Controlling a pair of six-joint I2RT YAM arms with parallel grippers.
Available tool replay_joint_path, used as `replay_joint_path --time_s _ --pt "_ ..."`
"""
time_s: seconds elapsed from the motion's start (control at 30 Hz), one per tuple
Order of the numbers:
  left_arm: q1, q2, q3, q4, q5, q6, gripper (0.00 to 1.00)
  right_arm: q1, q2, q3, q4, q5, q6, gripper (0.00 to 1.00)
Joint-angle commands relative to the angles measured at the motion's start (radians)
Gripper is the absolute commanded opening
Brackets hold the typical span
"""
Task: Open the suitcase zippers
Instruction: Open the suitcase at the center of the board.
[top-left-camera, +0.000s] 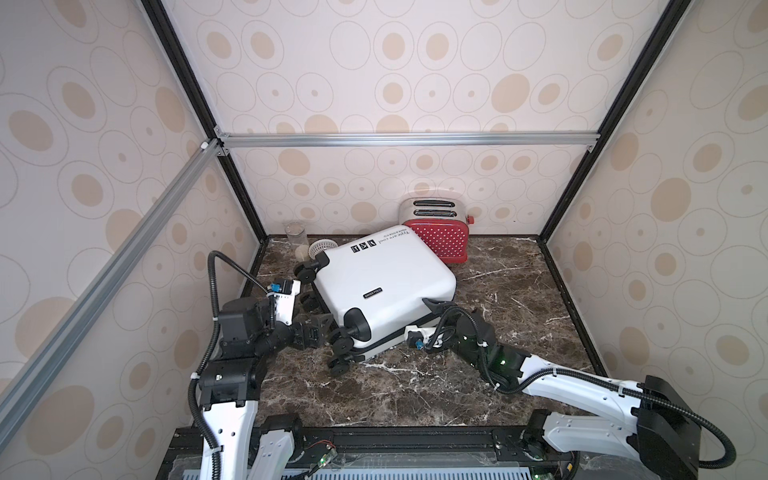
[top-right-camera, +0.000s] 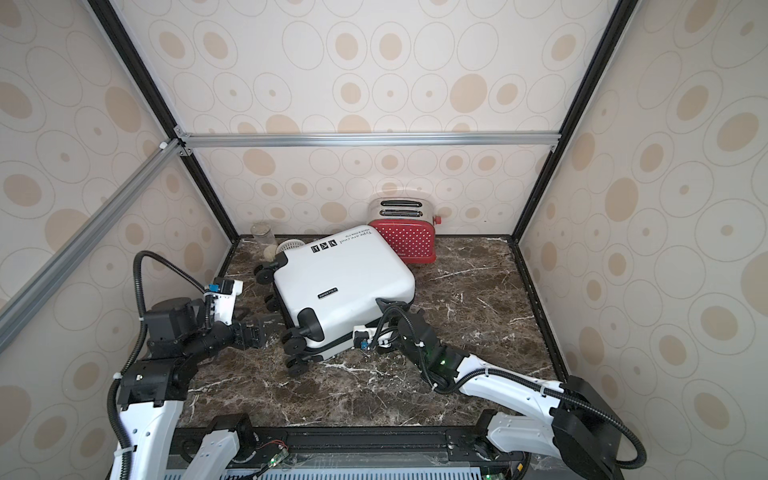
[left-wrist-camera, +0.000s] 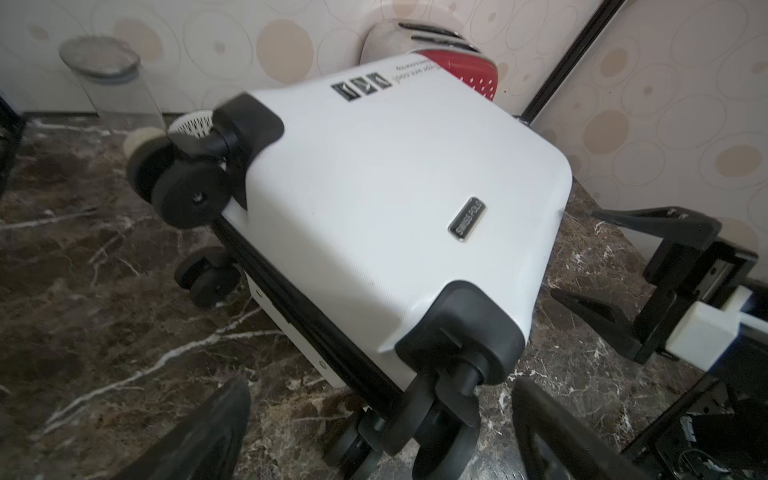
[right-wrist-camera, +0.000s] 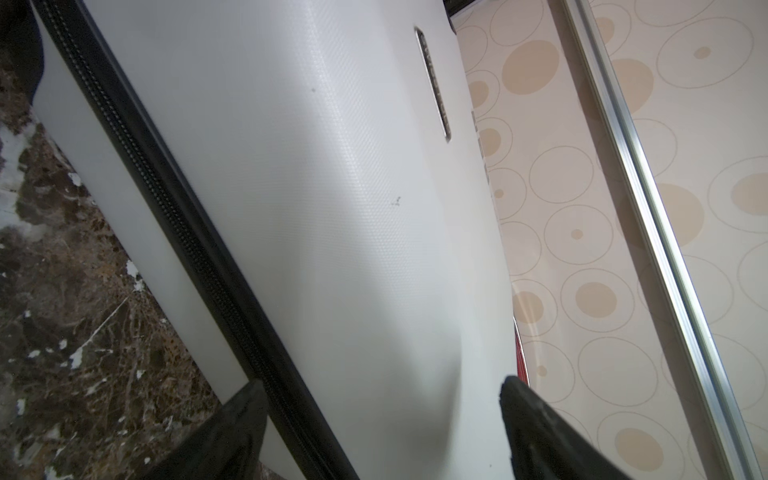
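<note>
The white suitcase (top-left-camera: 382, 270) (top-right-camera: 345, 270) lies tilted on the marble table, its black wheels (top-left-camera: 353, 328) toward the front left. The zippers show as a black band (right-wrist-camera: 166, 199) between the shell halves (top-left-camera: 384, 341); no pulls are visible. My left gripper (top-left-camera: 326, 330) (top-right-camera: 266, 328) (left-wrist-camera: 382, 415) is open, in the air left of the near wheels, short of them, with nothing between its fingers (left-wrist-camera: 216, 424). My right gripper (top-left-camera: 432, 320) (top-right-camera: 386, 316) (right-wrist-camera: 380, 395) is open at the suitcase's near right corner. One of its fingers (right-wrist-camera: 523, 407) is over the top shell, the other by the zipper band.
A red polka-dot toaster (top-left-camera: 440, 237) stands behind the suitcase at the back wall. A clear glass jar (top-left-camera: 296, 235) and a small white basket (top-left-camera: 320, 248) sit in the back left corner. Papered walls and frame posts close in three sides.
</note>
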Motion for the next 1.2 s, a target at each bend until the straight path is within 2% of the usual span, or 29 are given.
replay_joint_path --time_s 0.0,0.07,0.2,0.3,0.4,0.67,0.8,0.93,1.1,1.13,1.17 --pt "-0.025 0.048 0.121 -0.036 -0.085 0.185 0.98 -0.007 -0.015 -0.028 0.047 -0.023 0.010 0.89" --pt "-0.086 0.075 0.100 -0.032 -0.173 0.261 0.99 -0.005 -0.013 -0.032 0.058 -0.024 0.012 0.89" --pt "-0.192 0.129 0.056 -0.088 -0.251 0.420 0.96 -0.006 -0.017 -0.042 0.073 -0.025 0.016 0.89" --pt "-0.261 0.176 0.021 -0.145 -0.276 0.498 0.89 -0.008 -0.025 -0.050 0.080 -0.030 0.027 0.89" --pt "-0.310 0.202 -0.019 -0.205 -0.216 0.610 0.84 -0.008 -0.029 -0.061 0.102 -0.032 0.034 0.89" --pt "-0.341 0.189 -0.058 -0.222 -0.157 0.655 0.87 -0.007 -0.036 -0.075 0.116 -0.037 0.054 0.89" --pt "-0.341 0.191 -0.049 -0.255 -0.165 0.650 0.82 -0.009 -0.028 -0.073 0.120 -0.046 0.060 0.89" --pt "-0.350 0.167 -0.101 -0.200 -0.193 0.680 0.76 -0.009 -0.024 -0.071 0.126 -0.050 0.069 0.89" --pt "-0.363 0.193 -0.115 -0.122 -0.127 0.675 0.64 -0.008 -0.032 -0.068 0.122 -0.050 0.078 0.89" --pt "-0.370 0.205 -0.115 -0.117 -0.123 0.674 0.55 -0.009 -0.034 -0.068 0.123 -0.049 0.080 0.89" --pt "-0.379 0.215 -0.115 -0.108 -0.123 0.670 0.35 -0.009 -0.035 -0.071 0.127 -0.047 0.082 0.89"
